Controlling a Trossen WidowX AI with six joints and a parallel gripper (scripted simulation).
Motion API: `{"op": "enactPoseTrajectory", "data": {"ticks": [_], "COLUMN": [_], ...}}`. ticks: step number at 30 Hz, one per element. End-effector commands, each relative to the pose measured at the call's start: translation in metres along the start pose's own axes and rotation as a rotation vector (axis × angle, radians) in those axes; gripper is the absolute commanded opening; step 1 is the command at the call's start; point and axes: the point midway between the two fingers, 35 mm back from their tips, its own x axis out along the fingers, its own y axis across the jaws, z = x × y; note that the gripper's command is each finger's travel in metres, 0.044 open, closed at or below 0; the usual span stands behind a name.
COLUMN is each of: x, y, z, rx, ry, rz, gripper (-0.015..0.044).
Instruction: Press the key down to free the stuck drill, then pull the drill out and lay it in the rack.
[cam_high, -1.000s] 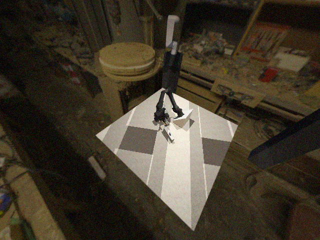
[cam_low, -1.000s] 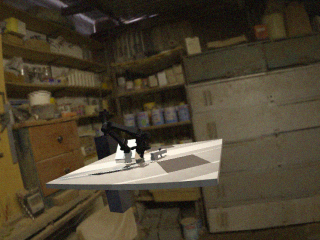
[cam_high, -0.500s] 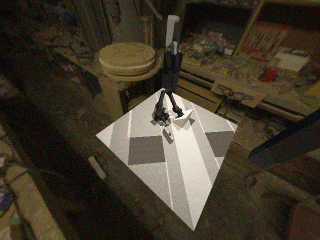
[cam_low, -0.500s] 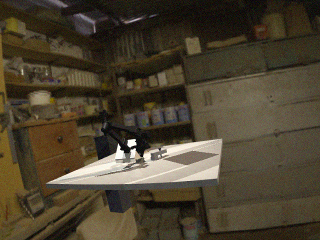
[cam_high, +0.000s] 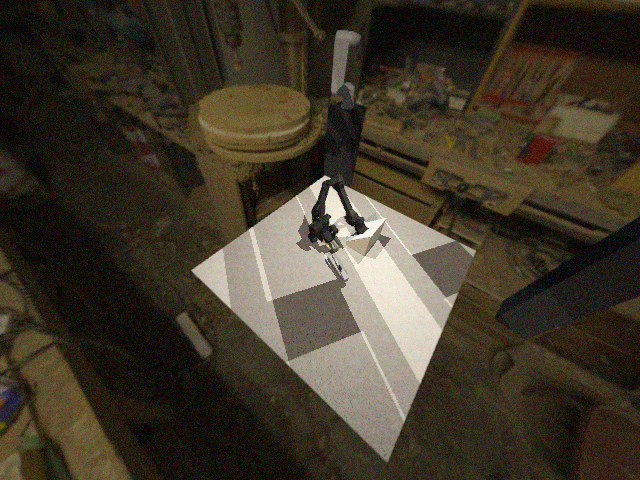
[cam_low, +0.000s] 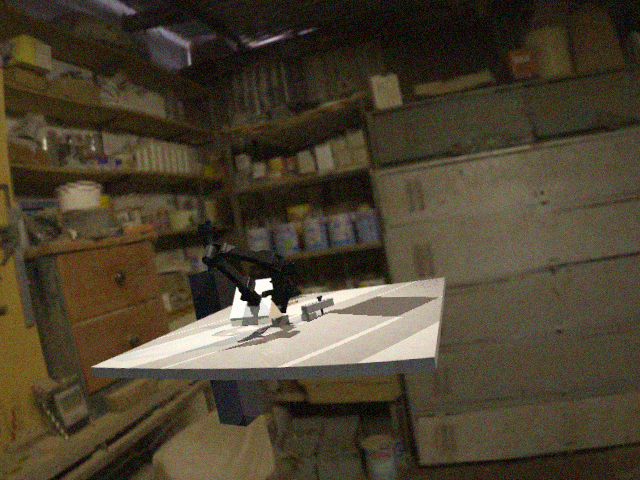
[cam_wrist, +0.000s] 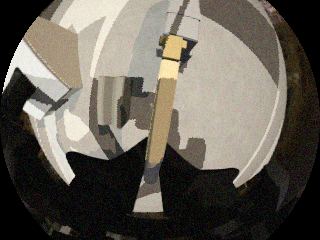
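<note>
Because the drill is a thin, stiff, tan rod with a yellow-tan block at its far end, it probably weighs little and could slip or pivot if pinched near a tip. The gripper has its jaws narrow, closed on the shaft's near end. The drill lies low over the counter, toward its far corner beside a white wedge-shaped block. Which piece is the rack cannot be told.
</note>
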Motion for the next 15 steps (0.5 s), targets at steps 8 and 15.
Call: {"op": "enactPoseTrajectory", "data": {"ticks": [8, 15], "x": [-0.001, 0.002], "y": [0.005, 0.019], "z": [-0.002, -0.004], "rx": [0.005, 0.005], "ry": [0.003, 0.004], "rz": [-0.004, -0.004], "gripper": [0.0, 0.0]}}
